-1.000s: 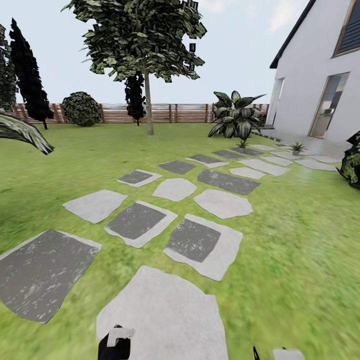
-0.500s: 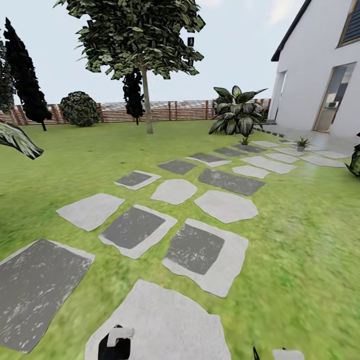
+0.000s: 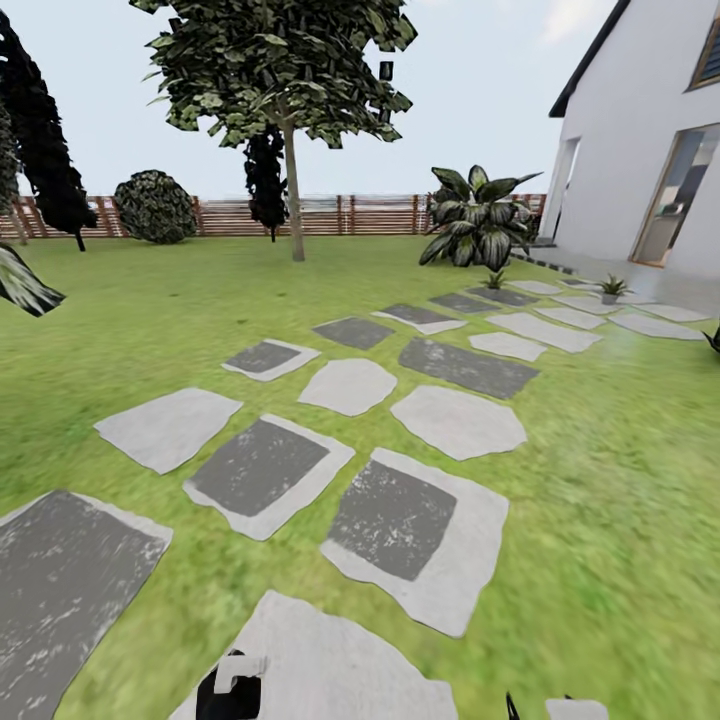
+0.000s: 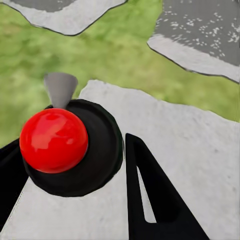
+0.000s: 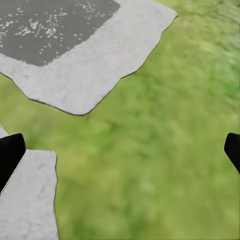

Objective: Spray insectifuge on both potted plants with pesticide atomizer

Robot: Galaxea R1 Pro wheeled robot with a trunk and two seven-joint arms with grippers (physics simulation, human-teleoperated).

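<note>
Pesticide atomizer: held in the left gripper. A glossy red ball on a round black body (image 4: 67, 150), with a grey pointed piece behind it, sat between the fingers of the left gripper (image 4: 70, 150).

Right gripper (image 5: 122, 150): finger tips at opposite edges of its wrist view, spread wide, nothing between them, grass and stone below.

Garden lawn (image 3: 150, 320) lay ahead, with a path of stepping stones (image 3: 395, 520) running from near centre to far right. Two potted plants stood at the far right end of the path, near the house (image 3: 640, 130): one (image 3: 493, 281) just in front of the big striped-leaf plant (image 3: 475, 225), the other (image 3: 609, 290) further right. Both were well apart from the robot.

Step in hand, by my reading: crossing the garden, no spraying begun. With the sprayer in hand, the next move called for following the stones toward the far right and stopping near the first pot.

Hard to make out: pots were tiny at this range and leaf detail was lost. The right-hand lawn was blurred, and dark foliage was cut off at both edges.
</note>
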